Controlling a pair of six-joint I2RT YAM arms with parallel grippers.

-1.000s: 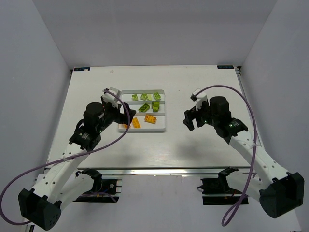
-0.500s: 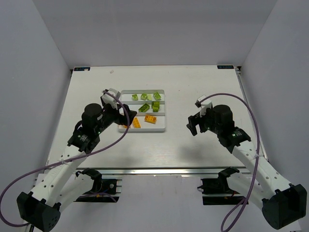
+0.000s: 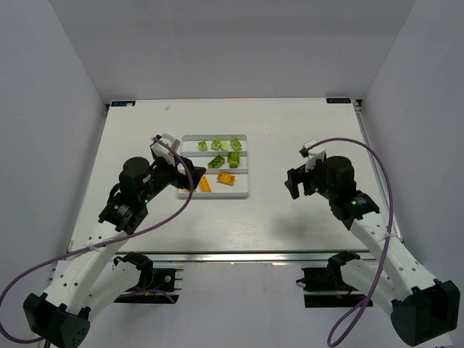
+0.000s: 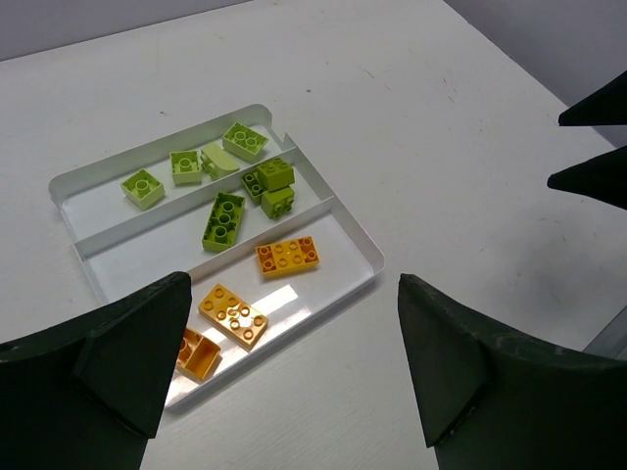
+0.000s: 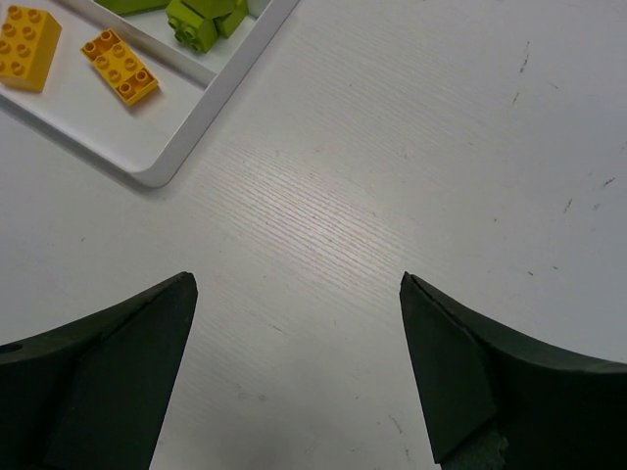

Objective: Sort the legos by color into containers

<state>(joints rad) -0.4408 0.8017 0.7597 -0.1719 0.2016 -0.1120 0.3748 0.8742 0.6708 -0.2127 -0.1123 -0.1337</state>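
A white tray [image 4: 377,262] sat on the table, nearer the left arm. Its far and middle lanes held green legos [image 4: 224,219], and its near lane held three orange legos [image 4: 288,256]. No lego showed outside the tray. The left gripper [image 4: 294,284] and right gripper [image 5: 297,282] hung empty, fingers apart. Sorting looked done, or very nearly.

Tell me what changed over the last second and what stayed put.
The right claw pulled back from the tray, moving right and slightly toward the near edge. The left claw barely shifted as its arm eased back a little, and it stays at the tray's left end. Nothing was taken hold of or let go; both claws are open and empty. The legos lie in the tray as before.
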